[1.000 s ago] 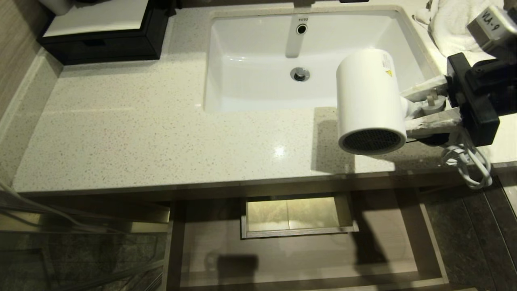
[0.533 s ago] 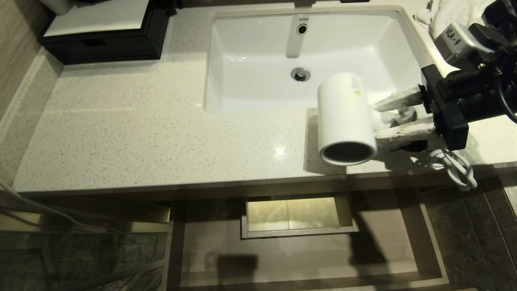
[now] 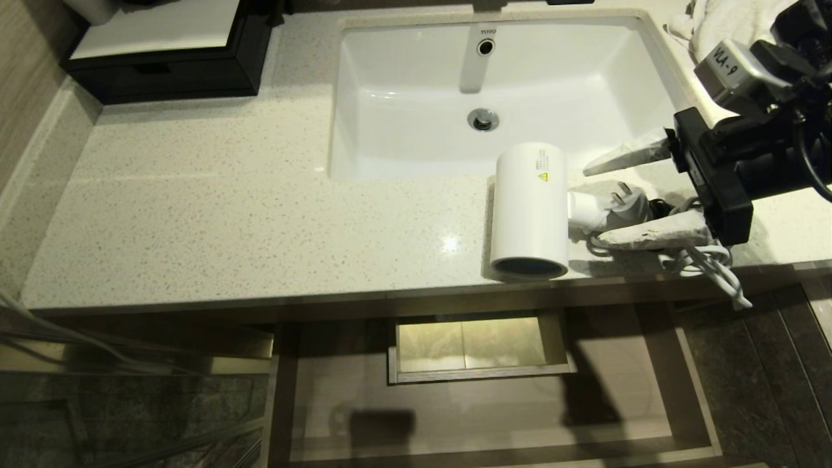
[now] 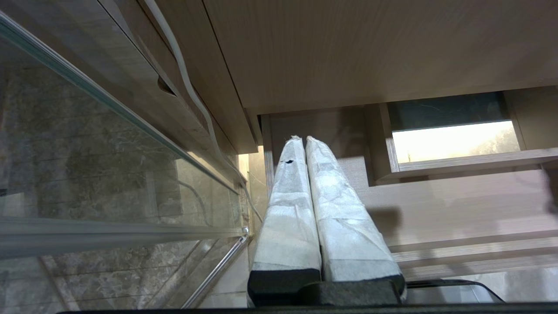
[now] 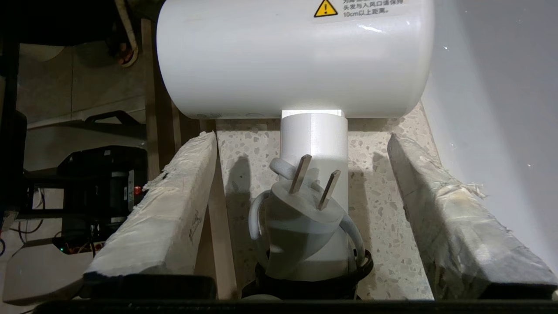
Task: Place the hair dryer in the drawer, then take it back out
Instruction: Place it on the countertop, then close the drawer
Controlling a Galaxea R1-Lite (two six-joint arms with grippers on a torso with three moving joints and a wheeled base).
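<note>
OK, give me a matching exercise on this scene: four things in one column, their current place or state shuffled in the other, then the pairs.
Things:
1. hair dryer
2. drawer
3. right tool
4. left tool

States:
A. shut, holding nothing, down beside the vanity
B. open, its fingers either side of the handle
C. lying on the countertop in front of the sink
D. pulled out below the countertop

Pairs: 1-C, 2-D, 3-B, 4-A
</note>
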